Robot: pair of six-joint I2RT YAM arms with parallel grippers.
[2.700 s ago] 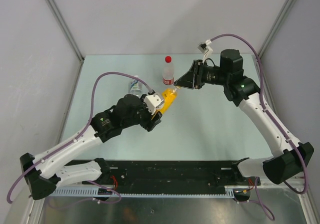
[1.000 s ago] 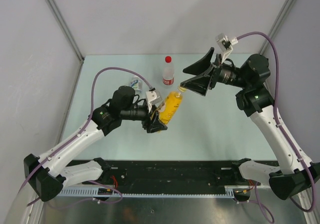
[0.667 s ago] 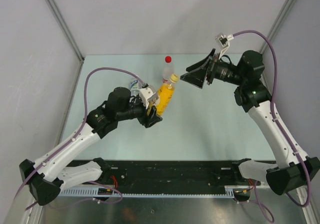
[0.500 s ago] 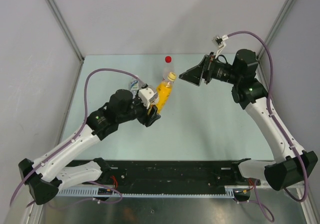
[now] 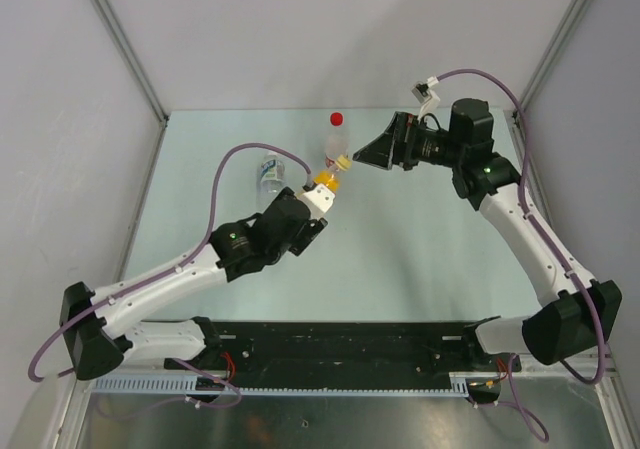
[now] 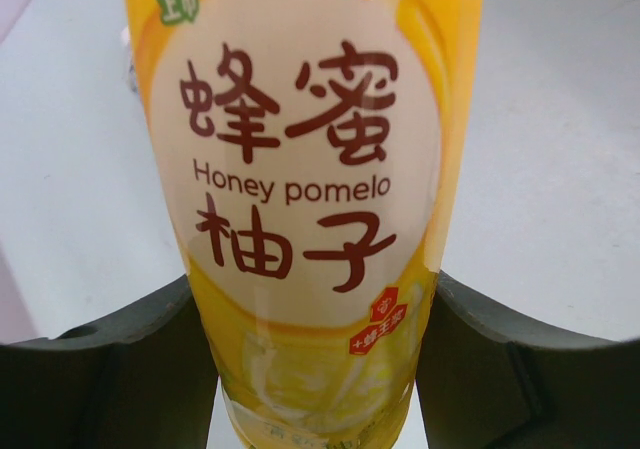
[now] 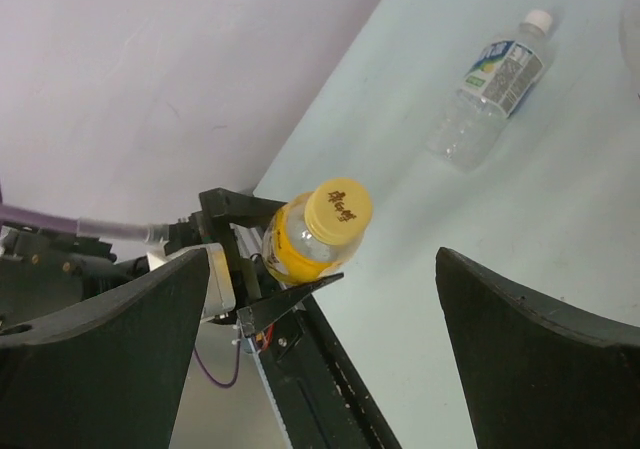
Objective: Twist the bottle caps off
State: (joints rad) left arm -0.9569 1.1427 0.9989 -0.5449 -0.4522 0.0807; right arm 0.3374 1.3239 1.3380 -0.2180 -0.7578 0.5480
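Above the pale table (image 5: pixel 420 249), the left hand (image 5: pixel 318 195) clamps the yellow bottle (image 6: pixel 310 169), its cap (image 7: pixel 338 207) facing the wide-spread right hand (image 5: pixel 363 157).

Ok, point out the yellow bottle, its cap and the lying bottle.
yellow bottle (image 6: pixel 310 169), left wrist view, middle of its label.
cap (image 7: pixel 338 207), right wrist view, its top face.
lying bottle (image 7: pixel 497 74), right wrist view, its label.

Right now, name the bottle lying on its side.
The white-capped bottle with the blue-white label; the red-capped bottle stands upright, the honey pomelo bottle is gripped.
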